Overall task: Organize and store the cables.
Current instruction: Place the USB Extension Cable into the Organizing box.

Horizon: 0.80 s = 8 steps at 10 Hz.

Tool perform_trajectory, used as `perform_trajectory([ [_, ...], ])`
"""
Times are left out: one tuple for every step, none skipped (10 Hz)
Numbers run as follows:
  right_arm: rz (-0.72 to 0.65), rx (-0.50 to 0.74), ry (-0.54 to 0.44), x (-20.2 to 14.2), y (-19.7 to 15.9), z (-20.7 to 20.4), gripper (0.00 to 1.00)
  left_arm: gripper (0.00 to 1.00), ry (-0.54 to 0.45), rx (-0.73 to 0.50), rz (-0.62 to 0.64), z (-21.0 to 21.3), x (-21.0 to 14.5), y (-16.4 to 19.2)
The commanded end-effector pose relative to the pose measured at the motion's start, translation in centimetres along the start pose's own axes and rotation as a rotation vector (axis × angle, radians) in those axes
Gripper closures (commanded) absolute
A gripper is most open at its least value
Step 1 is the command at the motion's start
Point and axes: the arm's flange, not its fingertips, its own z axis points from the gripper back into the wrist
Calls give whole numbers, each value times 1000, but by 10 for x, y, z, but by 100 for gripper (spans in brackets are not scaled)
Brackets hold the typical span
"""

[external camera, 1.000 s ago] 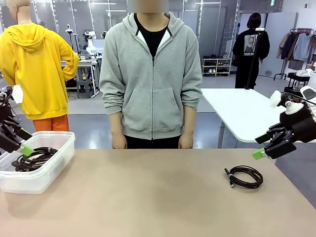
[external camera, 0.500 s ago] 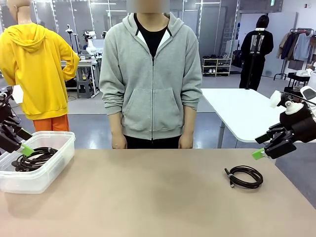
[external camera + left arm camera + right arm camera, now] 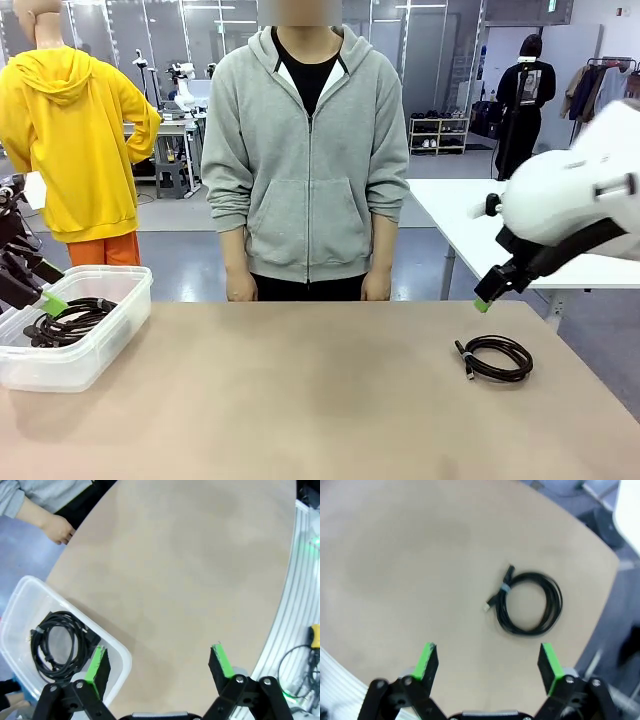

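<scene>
One coiled cable (image 3: 494, 358) lies flat on the tan table (image 3: 300, 400) toward its right end, where it lay a second ago; in the right wrist view it (image 3: 527, 608) sits beyond the green pads (image 3: 426, 661). Other coiled cables (image 3: 68, 319) rest inside the clear plastic bin (image 3: 95, 352) at the table's left end. The right gripper (image 3: 490, 667) has swung in from the right edge to hang above the loose cable, fingers spread and empty. The left gripper (image 3: 159, 665) stays over the bin's edge, fingers spread. The person's hands (image 3: 240, 288) hang at the far edge, unmoved.
</scene>
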Motion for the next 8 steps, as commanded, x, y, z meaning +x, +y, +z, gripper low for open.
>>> perform_trajectory([
  [-151,76,193,37,1,10,0,0,11,7,20,1,3,-2],
  [-204,63,235,46,-6,-11,0,0,11,7,20,1,3,-2],
  [-227,105,264,49,-12,-31,0,0,11,7,20,1,3,-2],
  [-259,152,255,50,-16,-48,0,0,11,7,20,1,3,-2],
  [-284,183,268,52,-18,-71,0,0,11,7,20,1,3,-2],
  [-318,148,266,52,-22,-92,0,0,11,7,20,1,3,-2],
  [-325,157,261,50,-24,-106,0,0,11,7,20,1,3,-2],
  [-339,141,266,48,-26,-119,0,0,11,7,20,1,3,-2],
])
